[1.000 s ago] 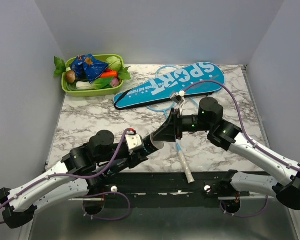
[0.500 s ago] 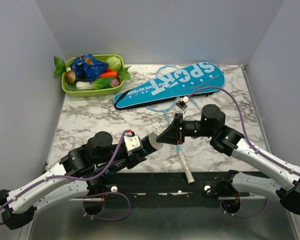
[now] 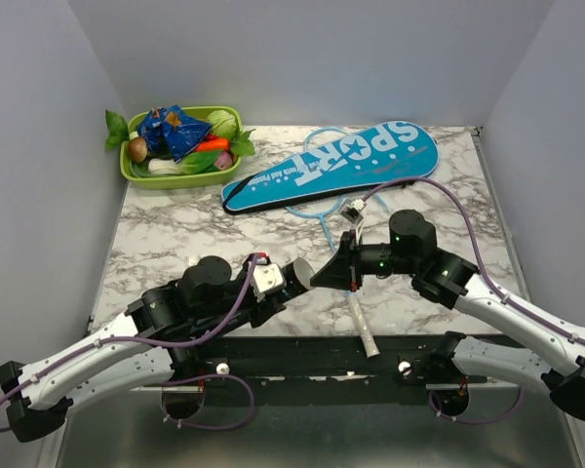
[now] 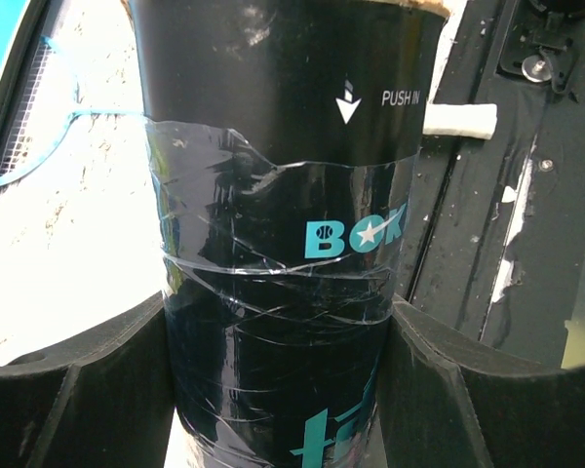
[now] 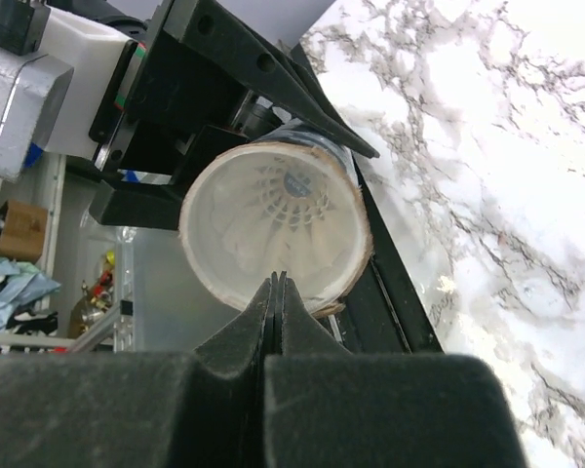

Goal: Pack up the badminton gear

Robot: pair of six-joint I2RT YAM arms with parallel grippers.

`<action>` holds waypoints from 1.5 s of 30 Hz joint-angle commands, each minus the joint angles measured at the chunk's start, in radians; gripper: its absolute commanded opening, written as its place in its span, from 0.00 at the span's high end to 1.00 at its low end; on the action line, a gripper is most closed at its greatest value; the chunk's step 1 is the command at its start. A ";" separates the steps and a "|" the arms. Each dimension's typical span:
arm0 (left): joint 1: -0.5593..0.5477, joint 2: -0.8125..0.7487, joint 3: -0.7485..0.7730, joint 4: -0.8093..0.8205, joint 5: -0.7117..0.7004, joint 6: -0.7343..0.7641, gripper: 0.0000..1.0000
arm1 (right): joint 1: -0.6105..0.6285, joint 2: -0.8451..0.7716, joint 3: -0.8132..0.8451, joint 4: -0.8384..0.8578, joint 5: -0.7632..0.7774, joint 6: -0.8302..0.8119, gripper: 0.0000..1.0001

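My left gripper point(image 3: 287, 283) is clamped around the dark clear tube point(image 3: 299, 270) and holds it low over the near table, mouth pointing right. In the left wrist view the tube point(image 4: 283, 146) fills the gap between my fingers point(image 4: 68, 390). My right gripper point(image 3: 322, 277) is shut and empty, its tips just in front of the tube's mouth. The right wrist view shows the tips point(image 5: 278, 283) at the mouth's lower rim and a white shuttlecock point(image 5: 283, 195) inside the tube. A light-blue racket's white butt point(image 3: 369, 343) lies near the front edge. The blue "SPORT" cover point(image 3: 351, 161) lies at the back.
A green tray point(image 3: 175, 179) of toy vegetables stands at the back left. Light-blue racket heads point(image 3: 312, 207) stick out from under the cover. A black rail point(image 3: 302, 353) runs along the near table edge. Grey walls close three sides.
My right gripper has swung nearer and lower, keeping its tips at the tube's mouth. My left gripper has barely moved the tube. The rackets and cover have not moved.
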 commanded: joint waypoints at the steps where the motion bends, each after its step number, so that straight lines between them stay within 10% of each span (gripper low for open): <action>1: 0.004 0.049 0.097 0.105 -0.159 -0.046 1.00 | 0.035 -0.065 0.075 -0.212 0.143 0.001 0.96; 13: 0.024 0.351 0.491 -0.237 -0.609 0.058 1.00 | 0.035 -0.191 0.281 -0.450 0.536 0.031 0.97; 29: 0.702 0.677 0.405 -0.117 -0.441 0.048 1.00 | 0.035 -0.113 0.156 -0.383 0.406 0.039 0.97; 43: 0.898 0.959 0.364 0.004 -0.578 -0.087 1.00 | 0.035 -0.105 0.015 -0.254 0.328 0.033 0.89; 45: 0.901 0.996 0.381 -0.001 -0.626 -0.087 0.74 | 0.035 -0.102 0.010 -0.237 0.317 0.036 0.80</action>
